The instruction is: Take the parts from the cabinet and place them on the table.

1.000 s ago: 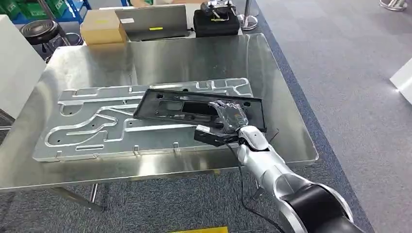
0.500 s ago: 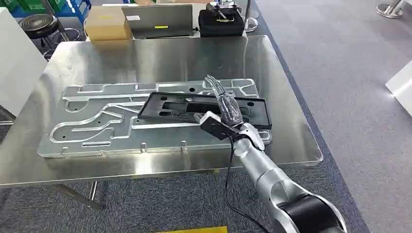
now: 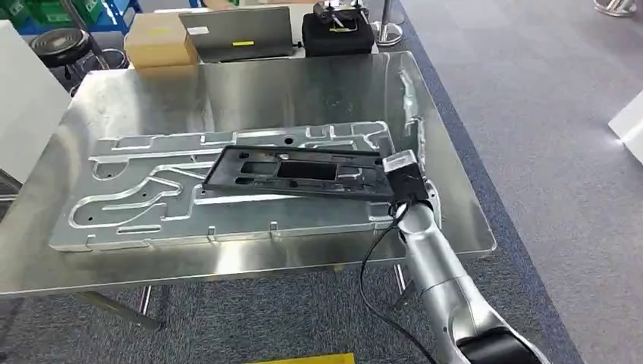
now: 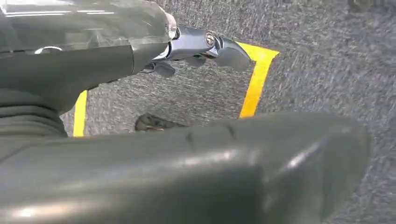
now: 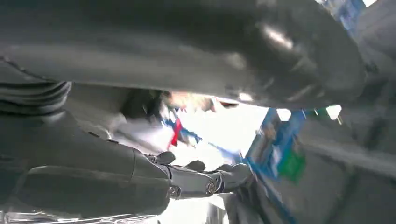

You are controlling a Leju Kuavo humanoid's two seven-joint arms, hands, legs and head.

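A black frame part (image 3: 303, 173) is seen lying on the large machined aluminium plate (image 3: 136, 197) at the middle of the steel counter (image 3: 250, 91). Its 3 o'clock end is met by the right hand (image 3: 409, 188), whose fingers are open, so the part is not gripped. In the left wrist view the left hand (image 4: 196, 44) is held over grey carpet (image 4: 327, 70) with fingers loosely apart, holding nothing.

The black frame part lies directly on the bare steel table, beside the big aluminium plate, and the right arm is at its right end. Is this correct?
Not fully. The head view shows the black frame part lying on top of the big aluminium plate, not beside it on the steel table. The right arm is indeed at its right end.
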